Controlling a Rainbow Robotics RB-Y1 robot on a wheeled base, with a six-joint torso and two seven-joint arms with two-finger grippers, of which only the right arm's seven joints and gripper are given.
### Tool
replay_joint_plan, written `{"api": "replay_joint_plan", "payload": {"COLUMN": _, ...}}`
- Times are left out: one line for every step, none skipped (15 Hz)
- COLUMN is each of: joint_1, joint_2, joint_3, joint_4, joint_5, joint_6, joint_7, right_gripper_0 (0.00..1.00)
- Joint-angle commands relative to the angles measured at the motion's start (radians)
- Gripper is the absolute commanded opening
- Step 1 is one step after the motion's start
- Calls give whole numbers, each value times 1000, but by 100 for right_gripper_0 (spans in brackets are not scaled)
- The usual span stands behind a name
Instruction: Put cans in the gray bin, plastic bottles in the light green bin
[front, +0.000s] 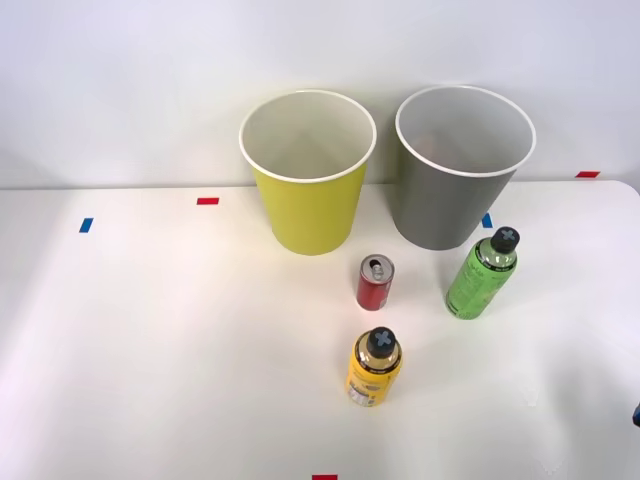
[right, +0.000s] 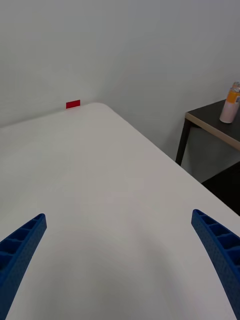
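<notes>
On the white worktop (front: 150, 350), nearest its front edge, the yellow-orange bottle (front: 374, 368) stands upright. Behind it sits the small red can (front: 375, 282), and to its right the green bottle (front: 482, 274), just before the gray bin (front: 450, 205). The light green bin (front: 308, 205) stands beside the gray one, both near the back edge. The wrist view shows the right gripper (right: 120, 260) spread wide above bare worktop near a rounded corner marked by red tape (right: 73, 104), grasping nothing. Beyond that corner, the slim orange-and-pink can (right: 231, 103) rests on a dark side table (right: 210, 122).
</notes>
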Motion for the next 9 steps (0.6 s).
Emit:
{"api": "replay_joint_plan", "payload": {"joint_1": 29, "joint_2": 103, "joint_3": -2, "joint_4": 0, "joint_5": -2, "joint_6": -60, "joint_7": -18, "right_gripper_0": 100}}
{"api": "replay_joint_plan", "payload": {"joint_1": 30, "joint_2": 110, "joint_3": 0, "joint_4": 0, "joint_5": -2, "joint_6": -60, "joint_7": -19, "right_gripper_0": 100}}
{"api": "replay_joint_plan", "payload": {"joint_1": 32, "joint_2": 106, "joint_3": 0, "joint_4": 0, "joint_5": -2, "joint_6": -60, "joint_7": -21, "right_gripper_0": 100}}
{"api": "replay_joint_plan", "payload": {"joint_1": 32, "joint_2": 106, "joint_3": 0, "joint_4": 0, "joint_5": -5, "joint_6": -60, "joint_7": -24, "right_gripper_0": 100}}
{"api": "replay_joint_plan", "payload": {"joint_1": 38, "joint_2": 106, "joint_3": 0, "joint_4": 0, "joint_5": -34, "joint_6": -63, "joint_7": -25, "right_gripper_0": 100}}
{"api": "replay_joint_plan", "payload": {"joint_1": 38, "joint_2": 107, "joint_3": -5, "joint_4": 0, "joint_5": -65, "joint_6": -61, "joint_7": -25, "right_gripper_0": 100}}
{"api": "replay_joint_plan", "payload": {"joint_1": 38, "joint_2": 107, "joint_3": -16, "joint_4": 0, "joint_5": -88, "joint_6": -61, "joint_7": -25, "right_gripper_0": 100}}
{"api": "replay_joint_plan", "payload": {"joint_1": 36, "joint_2": 107, "joint_3": -26, "joint_4": 0, "joint_5": -109, "joint_6": -61, "joint_7": -27, "right_gripper_0": 100}}
{"api": "replay_joint_plan", "payload": {"joint_1": 33, "joint_2": 107, "joint_3": -31, "joint_4": 0, "joint_5": -145, "joint_6": -61, "joint_7": -29, "right_gripper_0": 100}}
